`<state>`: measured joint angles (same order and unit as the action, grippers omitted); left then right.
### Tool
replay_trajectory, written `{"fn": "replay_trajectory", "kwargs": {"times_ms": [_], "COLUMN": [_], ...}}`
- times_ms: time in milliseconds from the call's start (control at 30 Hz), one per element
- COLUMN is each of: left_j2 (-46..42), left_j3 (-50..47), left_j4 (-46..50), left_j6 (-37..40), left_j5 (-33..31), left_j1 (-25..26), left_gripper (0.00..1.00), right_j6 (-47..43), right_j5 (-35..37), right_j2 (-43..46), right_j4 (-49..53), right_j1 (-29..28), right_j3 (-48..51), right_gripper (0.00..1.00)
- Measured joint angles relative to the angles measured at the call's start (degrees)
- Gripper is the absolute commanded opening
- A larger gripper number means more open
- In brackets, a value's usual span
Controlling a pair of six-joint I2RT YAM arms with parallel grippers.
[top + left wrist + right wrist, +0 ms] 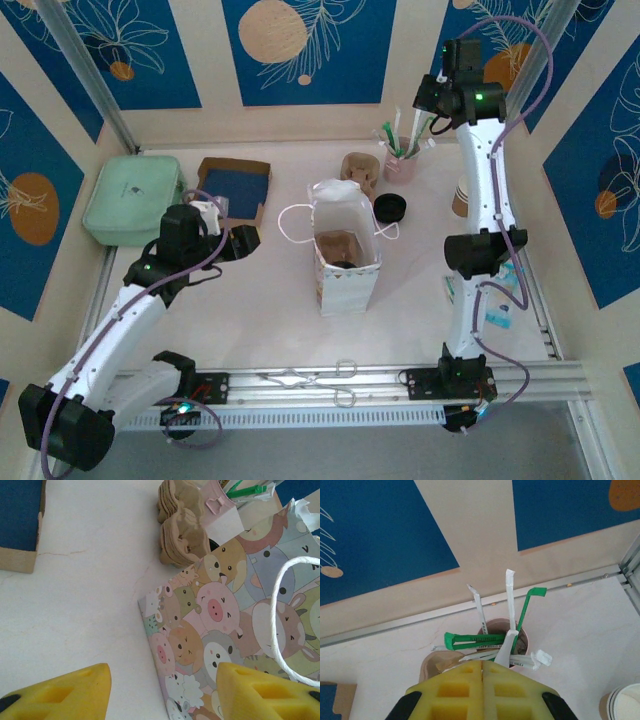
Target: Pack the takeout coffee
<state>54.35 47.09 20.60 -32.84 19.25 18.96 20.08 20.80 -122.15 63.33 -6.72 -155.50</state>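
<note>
Top external: takeout coffee (343, 264), black lid apparently showing inside paper bag (347, 290), tabletop centre. Left pincer (238, 243) open, at bag's nine o'clock. Right pincer (482, 666) closed over pink straw cup (400, 167), bag's one o'clock. Step, judged: fetching straw. Next needs one straw secured, then bag mouth.

I count one paper bag (345, 275), one pink cup (400, 168), one green case (133, 200), one cardboard box (235, 188), one black lid (390, 208).

Mint case (132, 197) beside blue-lined box (235, 187) (open); straw cup (400, 160) farther right.
</note>
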Motion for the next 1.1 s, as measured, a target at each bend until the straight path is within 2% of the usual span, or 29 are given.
{"fn": "replay_trajectory", "kwargs": {"times_ms": [800,1100], "left_j2": [-1.86,-2.45], "left_j3": [-0.02,-0.02], "left_j4": [0.04,0.07], "left_j6": [-0.02,-0.02], "left_j5": [0.04,0.02], "left_j1": [0.0,0.0], "left_gripper": [0.58,0.58], "right_j6": [-1.73,-2.03], "right_j5": [3.04,1.97], "right_j2": [10.32,14.36], "right_j4": [0.61,2.54], "right_j1": [-5.29,-8.37], "right_j3": [2.93,3.17], "right_gripper": [0.0,0.0]}}
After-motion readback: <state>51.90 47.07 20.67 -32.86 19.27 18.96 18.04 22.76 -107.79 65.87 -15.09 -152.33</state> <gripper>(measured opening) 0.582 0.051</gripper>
